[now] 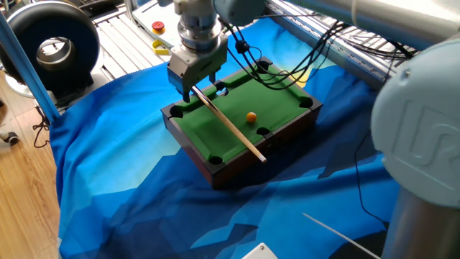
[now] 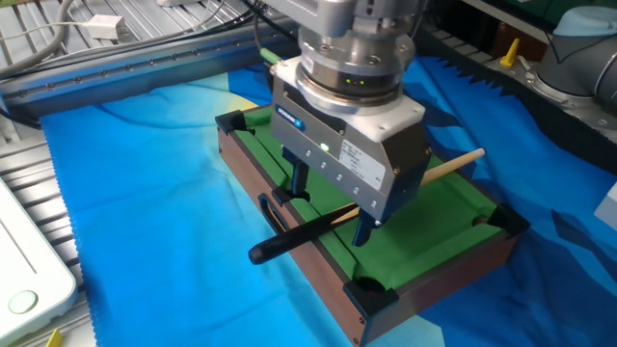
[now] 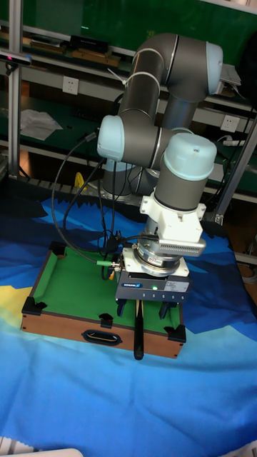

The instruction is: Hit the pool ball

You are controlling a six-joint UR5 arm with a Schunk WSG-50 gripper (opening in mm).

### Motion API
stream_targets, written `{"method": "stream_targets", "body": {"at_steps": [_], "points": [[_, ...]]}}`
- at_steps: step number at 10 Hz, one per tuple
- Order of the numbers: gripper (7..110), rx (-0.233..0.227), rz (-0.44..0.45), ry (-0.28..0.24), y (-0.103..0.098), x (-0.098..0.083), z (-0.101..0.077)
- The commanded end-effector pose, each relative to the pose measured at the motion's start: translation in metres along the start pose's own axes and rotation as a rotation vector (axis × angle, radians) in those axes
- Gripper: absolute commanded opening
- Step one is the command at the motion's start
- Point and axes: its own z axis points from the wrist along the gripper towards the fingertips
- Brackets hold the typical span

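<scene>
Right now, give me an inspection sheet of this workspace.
Surface: blue cloth covers the table, wrinkled.
Job's things: pool ball on the green felt of the mini pool table; cue lies across its width, dark butt overhanging the rail.
Clutter: red button behind the table.
Grippers: tool straddles the cue's butt end, fingers open.
Cables: black cables trail behind the table.
Surroundings: black ring-shaped device beside the table.
</scene>
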Motion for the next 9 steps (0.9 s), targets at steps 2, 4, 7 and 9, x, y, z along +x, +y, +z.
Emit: {"method": "stream_targets", "body": {"at_steps": [2,4,7,9], "points": [[88,-0.014,0.0,-0.019,0.003,0.013,0.007],[88,-0.014,-0.015,-0.022,0.007,0.016,0.01],[88,-0.023,-0.043,-0.044,0.007,0.015,0.017],[88,-0.023,-0.039,-0.053,0.007,0.013,0.022]]}}
